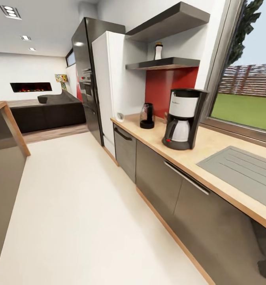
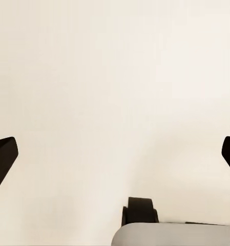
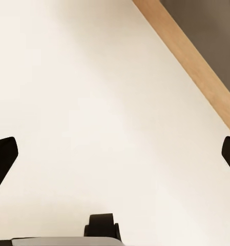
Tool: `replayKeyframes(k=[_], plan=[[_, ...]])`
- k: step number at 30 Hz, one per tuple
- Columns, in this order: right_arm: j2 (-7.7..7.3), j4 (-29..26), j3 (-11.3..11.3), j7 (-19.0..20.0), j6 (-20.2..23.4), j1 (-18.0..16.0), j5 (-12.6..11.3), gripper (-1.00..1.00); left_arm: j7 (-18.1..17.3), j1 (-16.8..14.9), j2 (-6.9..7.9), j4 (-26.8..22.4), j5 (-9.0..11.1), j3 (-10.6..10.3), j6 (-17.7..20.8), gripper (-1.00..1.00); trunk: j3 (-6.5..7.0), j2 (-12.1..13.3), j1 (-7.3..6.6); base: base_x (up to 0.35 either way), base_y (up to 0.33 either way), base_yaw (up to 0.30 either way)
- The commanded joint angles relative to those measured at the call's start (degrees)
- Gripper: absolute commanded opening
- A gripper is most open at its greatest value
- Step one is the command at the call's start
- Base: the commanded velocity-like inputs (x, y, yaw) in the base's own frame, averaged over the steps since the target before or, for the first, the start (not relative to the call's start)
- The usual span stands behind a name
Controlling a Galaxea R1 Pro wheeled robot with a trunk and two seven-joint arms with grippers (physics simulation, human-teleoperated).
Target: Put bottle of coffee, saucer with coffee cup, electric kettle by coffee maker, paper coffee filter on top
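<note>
On the wooden countertop (image 1: 212, 146) stands the black and white coffee maker (image 1: 183, 118). Further along, near the red backsplash, is a dark electric kettle (image 1: 147, 115). A white bottle of coffee with a dark cap (image 1: 158, 51) stands on the lower wall shelf (image 1: 164, 63). A small pale object (image 1: 120, 117) lies at the counter's far end; I cannot tell what it is. In the left wrist view, my left gripper (image 2: 115, 154) hangs open over the pale floor, with nothing between its fingers. In the right wrist view, my right gripper (image 3: 115, 154) is open too, beside the cabinet's wooden plinth (image 3: 196, 66).
Dark base cabinets (image 1: 160, 178) run under the counter, with a grey sink drainboard (image 1: 239, 170) at the near right. A white tall unit (image 1: 109, 91) and a black oven column (image 1: 87, 83) close the far end. A wooden-topped island (image 1: 6, 130) stands left. The wide pale floor (image 1: 81, 213) lies between.
</note>
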Motion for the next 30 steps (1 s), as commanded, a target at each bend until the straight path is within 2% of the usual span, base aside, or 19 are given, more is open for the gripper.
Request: replayKeyframes(k=[1, 11, 30], plan=[[0.01, 0.00, -0.08, -0.01, -0.15, -0.02, 0.03, 1.00, 0.02, -0.04, -0.01, 0.06, -0.53, 0.33, -0.23, 1.00, -0.05, -0.02, 0.03, 0.339, 0.049, 0.000], [0.02, -0.03, -0.03, -0.01, -0.15, -0.03, 0.03, 1.00, 0.02, -0.04, 0.06, 0.06, -0.44, 0.33, -0.23, 1.00, -0.05, -0.02, 0.03, 0.327, 0.149, 0.000], [0.05, -0.03, -0.03, -0.01, -0.15, -0.03, 0.03, 1.00, 0.02, -0.04, 0.06, 0.06, -0.44, 0.33, -0.23, 1.00, -0.05, -0.02, 0.03, 0.297, 0.217, 0.010]])
